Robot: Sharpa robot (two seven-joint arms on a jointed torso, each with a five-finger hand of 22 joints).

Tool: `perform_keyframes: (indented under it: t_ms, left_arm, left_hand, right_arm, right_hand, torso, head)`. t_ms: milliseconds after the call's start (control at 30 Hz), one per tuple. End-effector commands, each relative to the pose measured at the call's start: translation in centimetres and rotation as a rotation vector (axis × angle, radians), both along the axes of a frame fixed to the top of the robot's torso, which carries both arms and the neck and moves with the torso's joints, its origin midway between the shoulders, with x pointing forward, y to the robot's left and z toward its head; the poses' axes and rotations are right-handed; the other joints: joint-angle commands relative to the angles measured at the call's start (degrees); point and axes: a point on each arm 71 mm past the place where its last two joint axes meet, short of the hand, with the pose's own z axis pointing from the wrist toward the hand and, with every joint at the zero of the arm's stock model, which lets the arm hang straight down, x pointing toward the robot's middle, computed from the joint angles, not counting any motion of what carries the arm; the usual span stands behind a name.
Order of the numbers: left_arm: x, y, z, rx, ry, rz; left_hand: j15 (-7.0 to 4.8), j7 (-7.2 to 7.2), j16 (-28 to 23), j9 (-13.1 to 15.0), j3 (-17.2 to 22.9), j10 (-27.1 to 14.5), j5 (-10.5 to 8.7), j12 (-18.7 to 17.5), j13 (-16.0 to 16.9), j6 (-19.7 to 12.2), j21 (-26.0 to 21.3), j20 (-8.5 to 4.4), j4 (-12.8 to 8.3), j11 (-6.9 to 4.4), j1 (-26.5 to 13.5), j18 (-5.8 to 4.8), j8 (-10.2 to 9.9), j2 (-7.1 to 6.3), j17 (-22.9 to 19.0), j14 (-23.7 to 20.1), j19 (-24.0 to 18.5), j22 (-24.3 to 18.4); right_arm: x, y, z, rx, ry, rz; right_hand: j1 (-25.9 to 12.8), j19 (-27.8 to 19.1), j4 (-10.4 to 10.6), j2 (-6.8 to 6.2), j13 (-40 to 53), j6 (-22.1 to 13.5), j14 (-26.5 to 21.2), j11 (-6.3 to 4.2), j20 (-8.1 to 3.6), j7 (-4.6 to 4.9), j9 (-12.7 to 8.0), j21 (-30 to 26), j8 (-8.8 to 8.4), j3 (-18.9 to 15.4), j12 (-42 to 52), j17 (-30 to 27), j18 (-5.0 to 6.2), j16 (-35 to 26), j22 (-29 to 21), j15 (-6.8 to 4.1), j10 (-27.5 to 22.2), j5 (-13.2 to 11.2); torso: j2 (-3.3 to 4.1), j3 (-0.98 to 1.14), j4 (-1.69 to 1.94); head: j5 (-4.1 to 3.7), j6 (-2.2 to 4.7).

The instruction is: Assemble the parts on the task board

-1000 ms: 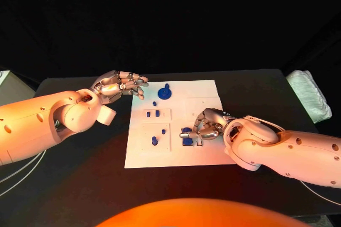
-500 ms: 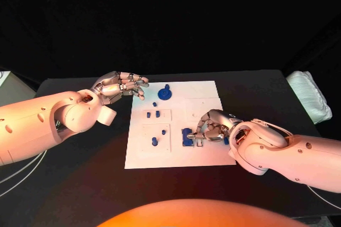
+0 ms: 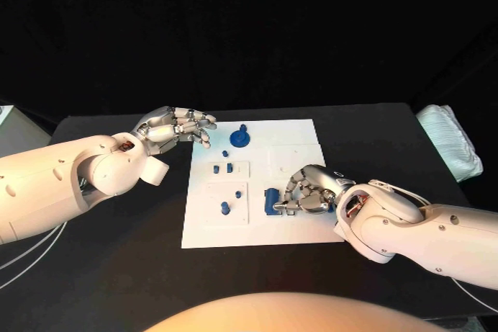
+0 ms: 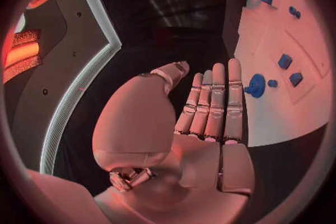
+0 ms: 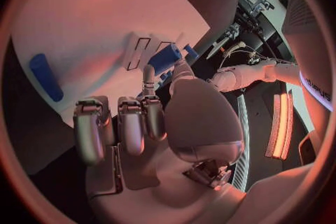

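The white task board (image 3: pixel 301 141) lies mid-table. A round blue knobbed part (image 3: pixel 241 136) stands at its far edge, and small blue pieces (image 3: pixel 223 168) sit in the left-hand plates. A tall blue block (image 3: pixel 273 201) stands near the board's middle. My right hand (image 3: pixel 306 189) is curled beside it, with fingertips and thumb against its right side. The right wrist view shows the thumb touching that block (image 5: pixel 166 59), with a blue bar (image 5: pixel 45 75) lying apart on the board. My left hand (image 3: pixel 176 127) hovers flat and open by the board's far left corner, holding nothing, near the round part (image 4: pixel 256 86).
A white padded bundle (image 3: pixel 451 148) lies at the table's right edge. A pale box corner (image 3: pixel 5 116) shows past the left edge. Bare black table (image 3: pixel 124 238) surrounds the board.
My right hand has drawn a little toward the near right, so more of the blue block shows left of its fingers. The left hand has stayed put.
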Motion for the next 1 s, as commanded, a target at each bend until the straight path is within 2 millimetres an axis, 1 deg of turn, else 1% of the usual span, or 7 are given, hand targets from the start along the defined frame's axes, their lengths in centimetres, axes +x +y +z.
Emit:
perform_keyframes:
  t_ms: [33,133,267,367,467,667,1000]
  left_arm:
    - [-0.12,-0.21,0.03,-0.016,0.008,-0.023]
    - [-0.13,-0.2,0.04,-0.016,0.008,-0.023]
    - [-0.13,-0.18,0.04,-0.015,0.008,-0.022]
    - [-0.12,-0.15,0.03,-0.015,0.008,-0.021]
    - [-0.12,-0.13,0.03,-0.014,0.008,-0.02]
    - [-0.1,-0.07,0.01,-0.013,0.009,-0.019]
    - [-0.09,0.01,-0.01,-0.011,0.01,-0.017]
  left_hand:
    - [0.03,-0.15,0.22,0.06,0.27,-0.25,0.2,-0.2,0.06,0.32,-0.19,0.0,-0.02,0.13,0.07,0.73,0.28,0.31,0.02,-0.42,0.11,-0.07]
    - [0.03,-0.15,0.22,0.06,0.27,-0.25,0.2,-0.2,0.06,0.32,-0.19,0.0,-0.02,0.13,0.07,0.73,0.28,0.31,0.02,-0.42,0.11,-0.07]
    - [0.03,-0.15,0.22,0.06,0.27,-0.25,0.2,-0.2,0.06,0.32,-0.19,0.0,-0.02,0.13,0.07,0.73,0.28,0.31,0.02,-0.42,0.11,-0.07]
    - [0.03,-0.15,0.22,0.06,0.27,-0.25,0.2,-0.2,0.06,0.32,-0.19,0.0,-0.02,0.13,0.07,0.73,0.28,0.31,0.02,-0.42,0.11,-0.07]
    - [0.03,-0.15,0.22,0.06,0.27,-0.25,0.2,-0.2,0.06,0.32,-0.19,0.0,-0.02,0.13,0.07,0.73,0.28,0.31,0.02,-0.42,0.11,-0.07]
    - [0.03,-0.15,0.22,0.06,0.27,-0.25,0.2,-0.2,0.06,0.32,-0.19,0.0,-0.02,0.13,0.07,0.73,0.28,0.31,0.02,-0.42,0.11,-0.07]
    - [0.03,-0.15,0.22,0.06,0.27,-0.25,0.2,-0.2,0.06,0.32,-0.19,0.0,-0.02,0.13,0.07,0.73,0.28,0.31,0.02,-0.42,0.11,-0.07]
  right_arm:
    - [-0.24,0.28,-0.13,0.007,-0.008,0.019]
    - [-0.18,0.23,-0.24,-0.001,-0.007,0.008]
    - [-0.01,0.15,-0.43,-0.018,-0.006,-0.011]
    - [0.08,0.12,-0.51,-0.027,-0.006,-0.019]
    - [0.15,0.04,-0.58,-0.034,-0.006,-0.024]
    - [0.15,-0.17,-0.6,-0.038,-0.005,-0.027]
    - [-0.12,-0.68,-0.4,-0.023,-0.006,-0.025]
  right_hand:
    - [0.62,5.77,-0.08,0.24,11.06,0.33,5.99,-0.46,-0.39,-0.26,0.22,0.38,0.29,-0.1,0.47,14.9,-0.62,0.24,14.84,-0.54,2.69,0.41]
    - [0.87,5.82,-0.09,0.61,11.35,0.31,5.99,-0.58,-0.49,-0.39,0.58,0.59,0.72,0.06,0.86,14.9,-0.67,0.24,14.89,-0.64,2.96,0.45]
    - [1.62,5.92,-0.17,2.04,11.94,0.21,6.0,-0.84,-0.72,-0.67,1.3,1.02,1.51,0.64,1.65,14.97,-0.75,0.28,15.0,-0.88,3.49,0.45]
    - [2.23,5.94,-0.13,2.52,12.24,0.03,6.0,-1.04,-0.94,-0.87,1.92,1.14,2.11,1.91,2.04,14.96,-0.77,0.27,15.03,-1.07,3.76,-1.5]
    - [3.02,5.97,-0.25,2.99,12.44,-0.14,6.0,-1.17,-1.04,-1.01,2.16,1.24,2.3,2.95,2.3,14.97,-0.79,0.27,15.06,-1.18,3.93,-0.79]
    - [3.95,5.99,-0.19,3.18,12.52,-0.4,6.0,-1.31,-1.18,-1.14,2.42,1.36,2.41,4.33,2.36,14.95,-0.82,0.26,15.09,-1.32,3.99,1.22]
    - [3.33,5.97,-0.09,2.47,12.44,-0.44,5.99,-1.27,-1.21,-1.08,2.52,1.25,2.45,4.43,2.24,14.92,-0.79,0.25,15.06,-1.31,3.93,2.03]
  torso:
    - [0.05,0.01,0.08]
    - [0.02,-0.02,0.13]
    - [0.05,-0.04,0.22]
    - [0.07,0.0,0.19]
    - [0.08,0.03,0.19]
    - [0.05,0.09,0.07]
    - [0.01,0.08,0.03]
  head:
    - [-0.08,-0.06]
    - [-0.18,-0.16]
    - [-0.21,-0.17]
    - [-0.2,-0.22]
    - [-0.14,-0.33]
    - [-0.08,-0.42]
    - [-0.06,-0.38]
